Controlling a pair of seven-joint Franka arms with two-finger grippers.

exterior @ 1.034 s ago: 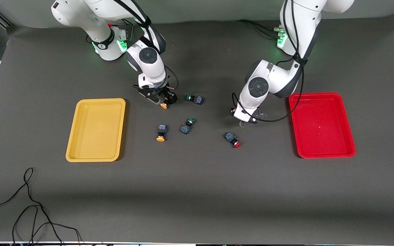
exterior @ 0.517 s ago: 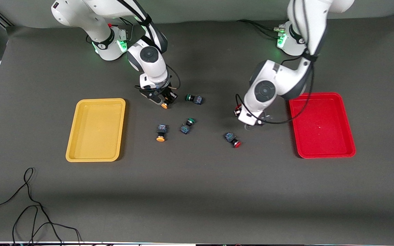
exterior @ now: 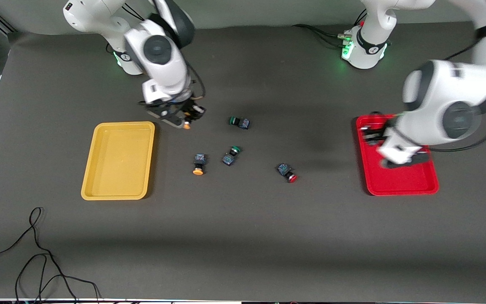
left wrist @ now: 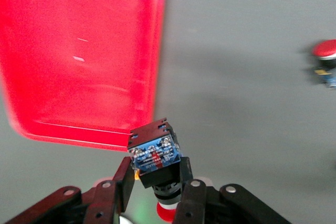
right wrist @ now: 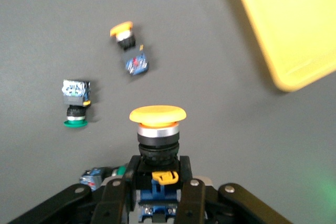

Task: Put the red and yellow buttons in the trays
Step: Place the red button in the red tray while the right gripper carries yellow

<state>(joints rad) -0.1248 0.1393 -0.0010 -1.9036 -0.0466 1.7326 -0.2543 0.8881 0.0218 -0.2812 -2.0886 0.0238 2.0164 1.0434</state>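
Left gripper [left wrist: 156,195]: clamped on a red button [left wrist: 156,157], over the red tray [exterior: 411,185].
Right gripper [right wrist: 157,192]: gripping a yellow button [right wrist: 157,124], beside the yellow tray [exterior: 99,160].

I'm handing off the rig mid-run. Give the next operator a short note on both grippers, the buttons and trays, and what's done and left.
Left gripper: shut on a red button, over the red tray.
Right gripper: shut on a yellow button, near the yellow tray.
On the table: second yellow button, second red button, two green ones.
Done: nothing in either tray.
Left: drop both, then fetch the other two.
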